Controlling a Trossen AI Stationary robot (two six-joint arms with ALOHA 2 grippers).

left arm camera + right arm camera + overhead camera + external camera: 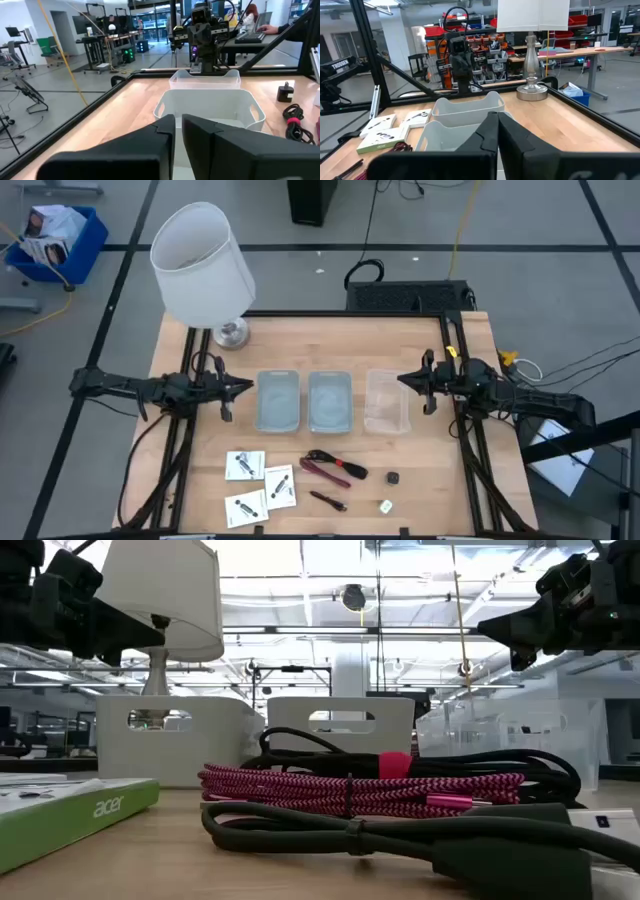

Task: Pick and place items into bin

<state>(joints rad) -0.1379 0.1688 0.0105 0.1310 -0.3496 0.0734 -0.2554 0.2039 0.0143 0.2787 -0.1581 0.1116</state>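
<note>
Near table front: cable bundle [335, 469] red-and-black, coiled | left end effector [247, 389] slightly open | right end effector [403, 381] clenched

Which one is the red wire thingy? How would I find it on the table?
Start at the big white lamp at the table's back corner, then come to the front edge, past the three bins. The cable bundle lies below the middle bin, right of the white packets. It is the only red thing there; the stick beside it is plain black.
</note>
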